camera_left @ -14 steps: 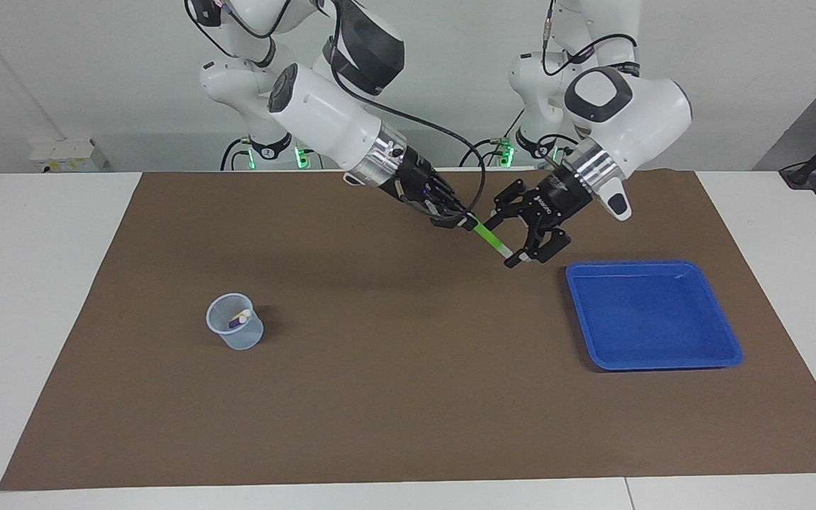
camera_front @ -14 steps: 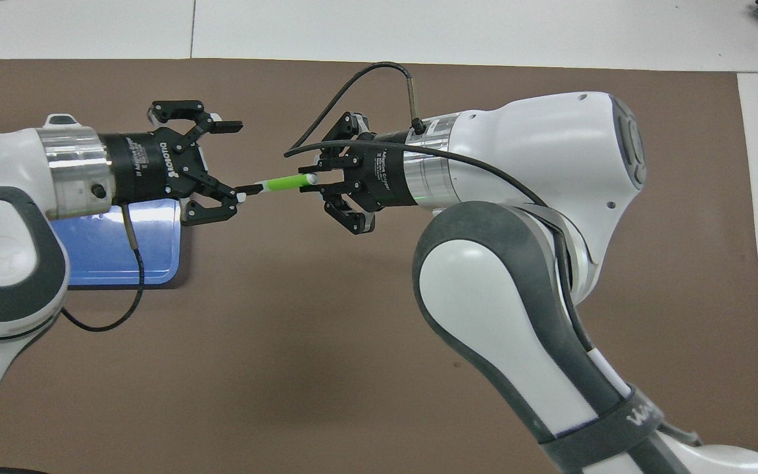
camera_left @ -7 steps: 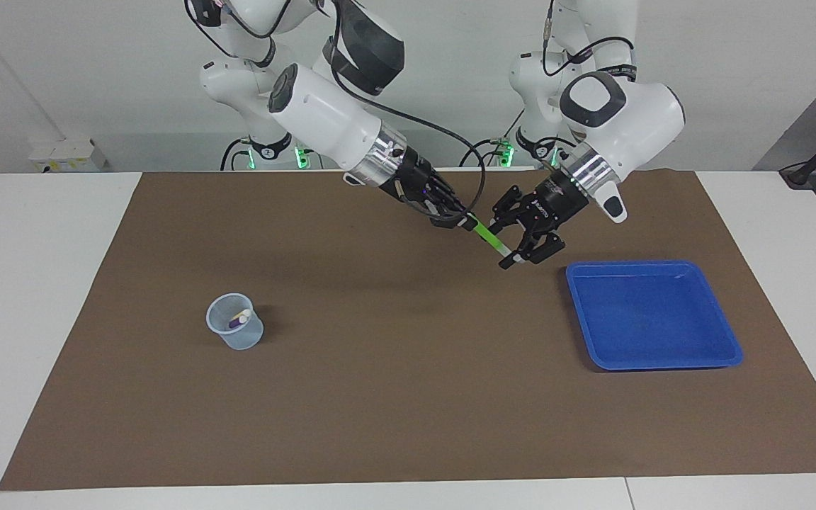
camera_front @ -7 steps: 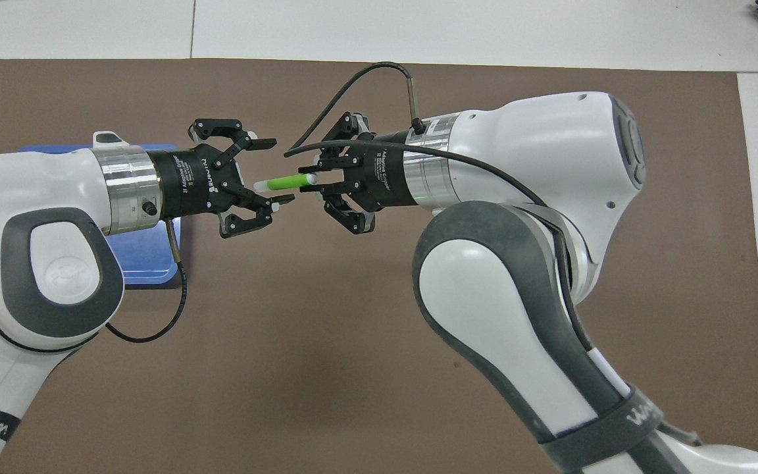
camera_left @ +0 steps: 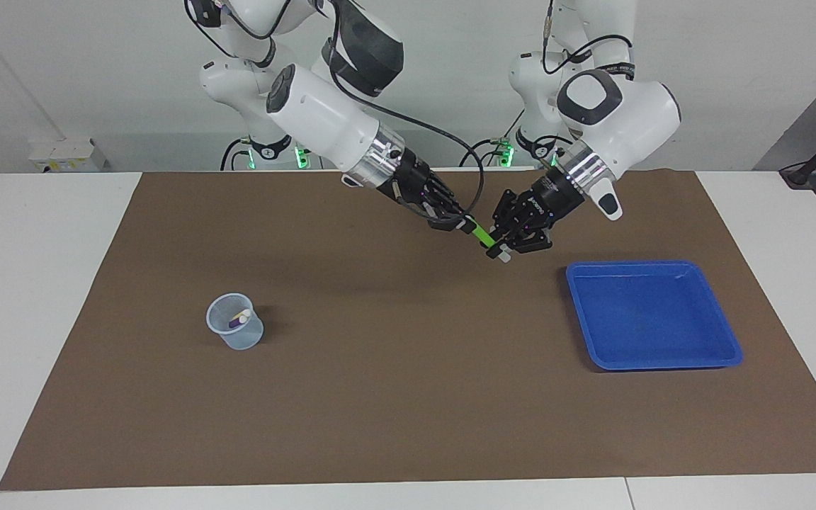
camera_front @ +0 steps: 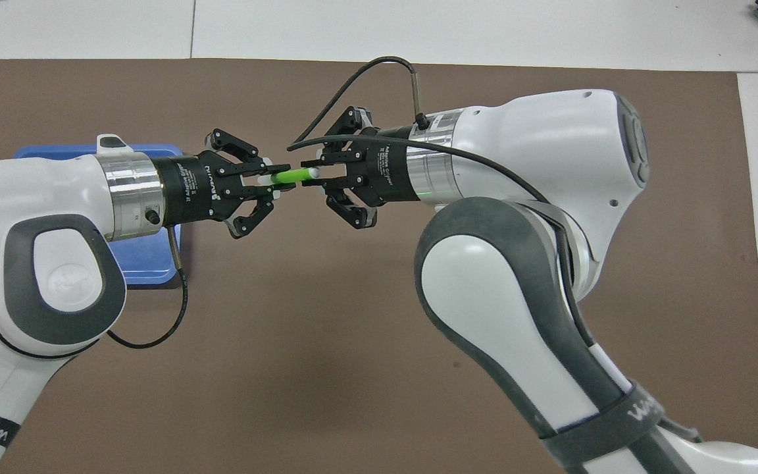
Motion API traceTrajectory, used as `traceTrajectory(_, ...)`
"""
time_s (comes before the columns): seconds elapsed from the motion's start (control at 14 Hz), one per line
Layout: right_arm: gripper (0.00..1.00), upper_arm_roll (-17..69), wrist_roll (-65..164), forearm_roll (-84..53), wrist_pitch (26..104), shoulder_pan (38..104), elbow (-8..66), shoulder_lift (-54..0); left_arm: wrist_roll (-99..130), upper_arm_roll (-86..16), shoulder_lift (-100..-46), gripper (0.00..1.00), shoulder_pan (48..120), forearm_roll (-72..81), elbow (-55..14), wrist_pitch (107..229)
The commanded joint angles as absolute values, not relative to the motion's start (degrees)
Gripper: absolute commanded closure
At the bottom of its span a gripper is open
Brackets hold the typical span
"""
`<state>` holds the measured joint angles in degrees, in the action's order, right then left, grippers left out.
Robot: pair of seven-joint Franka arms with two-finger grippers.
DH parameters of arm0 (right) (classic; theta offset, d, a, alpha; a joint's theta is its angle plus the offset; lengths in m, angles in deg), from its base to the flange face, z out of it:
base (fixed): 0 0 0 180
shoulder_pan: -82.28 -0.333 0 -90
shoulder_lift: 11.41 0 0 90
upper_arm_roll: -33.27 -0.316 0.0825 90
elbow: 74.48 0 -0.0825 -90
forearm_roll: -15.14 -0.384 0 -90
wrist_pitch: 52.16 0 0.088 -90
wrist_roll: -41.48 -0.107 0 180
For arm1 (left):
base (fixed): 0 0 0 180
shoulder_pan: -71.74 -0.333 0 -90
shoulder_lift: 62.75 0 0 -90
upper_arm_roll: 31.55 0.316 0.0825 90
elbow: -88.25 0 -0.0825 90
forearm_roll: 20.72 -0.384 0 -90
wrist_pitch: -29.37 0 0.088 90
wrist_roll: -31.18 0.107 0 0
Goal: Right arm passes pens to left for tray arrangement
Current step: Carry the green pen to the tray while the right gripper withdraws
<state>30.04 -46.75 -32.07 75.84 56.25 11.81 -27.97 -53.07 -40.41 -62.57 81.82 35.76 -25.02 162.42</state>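
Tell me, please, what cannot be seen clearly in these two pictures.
- Tray, overhead view: mostly covered by the left arm.
- Cup: missing from the overhead view, under the right arm; facing view shows its pens only as small tips.
- Green pen: partly hidden by the left gripper and right gripper.

- Robot arms: two, each with one two-finger gripper, the left gripper [camera_left: 503, 249] and the right gripper [camera_left: 466, 224].
- Marker pens: three, namely one green pen [camera_left: 481, 234], plus one purple pen [camera_left: 236, 322] and one yellow pen [camera_left: 242, 313].
- Bright-blue tray [camera_left: 725, 338]: one.
- Translucent plastic cup [camera_left: 240, 338]: one.
- Brown table mat [camera_left: 394, 397]: one.
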Motion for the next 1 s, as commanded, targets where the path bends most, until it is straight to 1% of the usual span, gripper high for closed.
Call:
traceTrajectory(0.0, 0.39, 29.66, -47.02, -31.7, 74.49, 56.7, 11.48, -28.29, -53.81, -40.08, -61.43, 1.0, 81.49, 35.27, -25.56, 162.97)
traceTrajectory(0.07, 0.0, 29.66, -47.02, -31.7, 74.23, 56.7, 11.39, -28.2, -53.72, -40.08, -61.43, 1.0, 81.4, 35.27, -25.56, 162.88)
traceTrajectory(0.29, 0.0, 29.75, -46.94, -30.39, 70.81, 57.66, 11.39, -27.76, -52.23, -39.82, -61.43, 1.0, 81.23, 33.96, -25.57, 162.53)
traceTrajectory(0.64, 0.0, 29.84, -42.48, -23.19, 63.17, 59.68, 12.09, -26.19, -50.65, -39.55, -61.43, 1.0, 79.48, 20.36, -25.56, 159.28)
traceTrajectory(0.79, 0.0, 29.93, -38.78, -22.65, 62.01, 60.56, 13.23, -25.66, -46.28, -39.55, -61.43, 1.0, 78.51, 14.82, -25.56, 157.35)
traceTrajectory(0.93, 0.0, 30.02, -35.88, -18.55, 62.01, 60.57, 15.77, -24.43, -38.04, -39.55, -61.08, 1.0, 76.67, 6.49, -25.56, 153.58)
